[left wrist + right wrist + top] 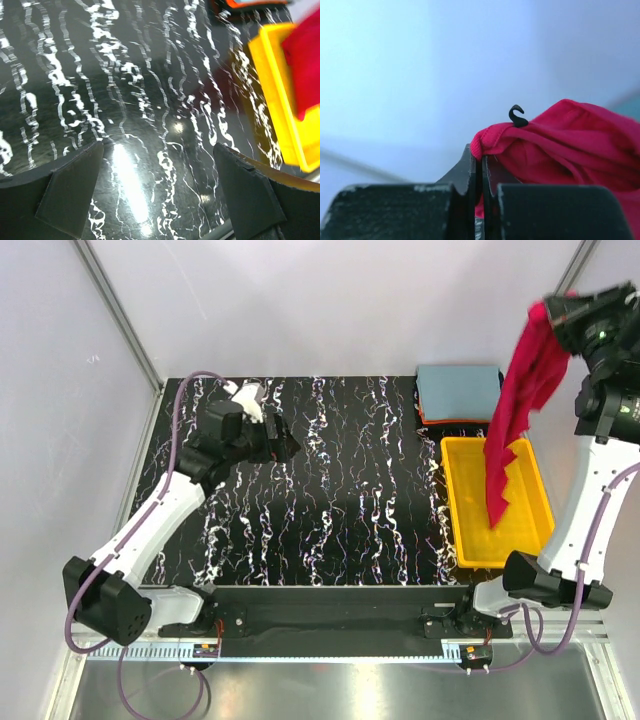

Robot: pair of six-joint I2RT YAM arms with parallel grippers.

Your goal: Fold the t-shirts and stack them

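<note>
While the right gripper [555,312] pinches the red shirt [522,390] high at upper right, the overhead view has its tail hanging over the yellow tray [452,502], folded grey-blue shirt [458,390] just above that; a snag on the rim could tug it loose; left gripper [278,438] hovers upper left. Left wrist view: left gripper [160,187] spread wide over the marbled table [125,100], holding nothing. Right wrist view alone shows the bite; jaws pressed together on a thin fold by the shirt's edge; that could slip.

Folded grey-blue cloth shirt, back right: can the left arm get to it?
Probably, at a stretch: only bare marbled tabletop lies between the open left gripper and the folded grey-blue shirt.
</note>
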